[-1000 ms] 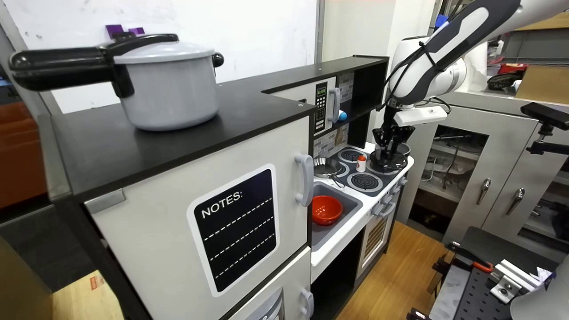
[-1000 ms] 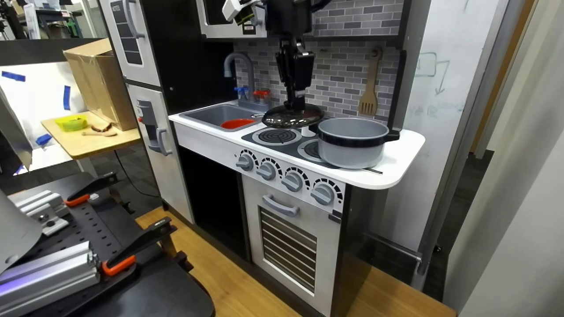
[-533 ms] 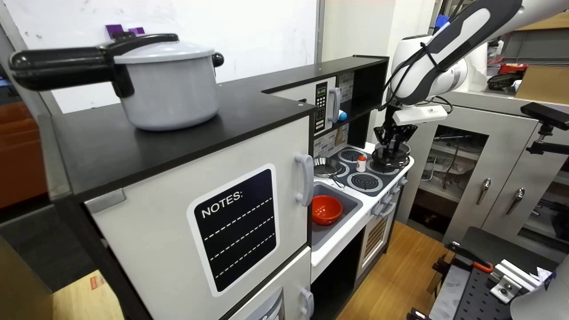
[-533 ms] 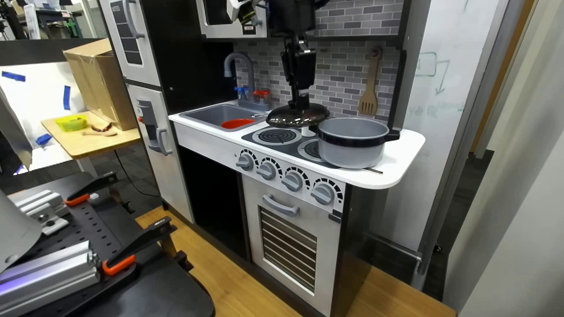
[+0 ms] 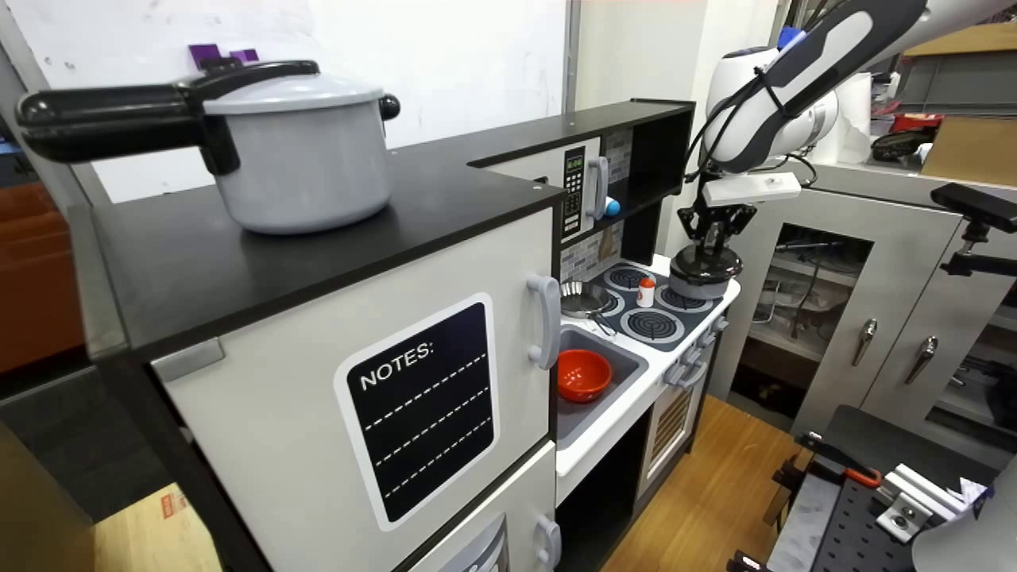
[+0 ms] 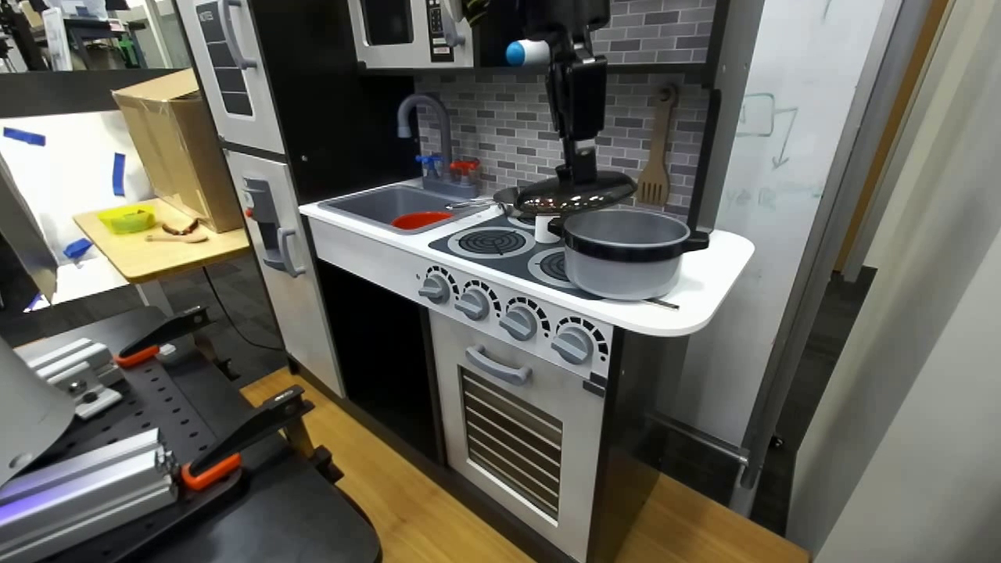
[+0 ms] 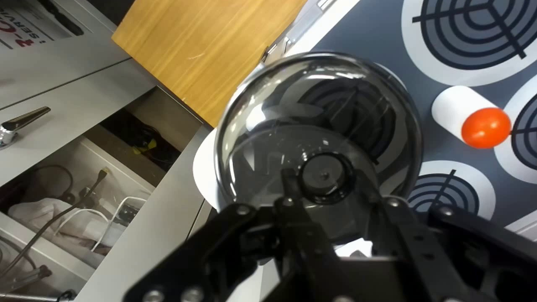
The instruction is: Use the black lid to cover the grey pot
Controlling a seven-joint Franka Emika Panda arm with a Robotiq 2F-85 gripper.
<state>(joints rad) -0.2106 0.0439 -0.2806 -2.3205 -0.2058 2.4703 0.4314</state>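
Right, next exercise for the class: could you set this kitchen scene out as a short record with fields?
Gripper: closed on the black lid, from above
Black lid: slightly tilted, off-centre from the grey pot, not seated
Grey pot: upright at one end of the stovetop, uncovered
Red bowl: in the sink
Orange-capped bottle: upright on the stovetop

In an exterior view, the black two-fingered gripper [image 5: 709, 246] holds the glossy round black lid [image 5: 715, 268] that hides the mouth of the round grey pot [image 5: 695, 290] near the white worktop's [image 5: 634, 400] far front corner.
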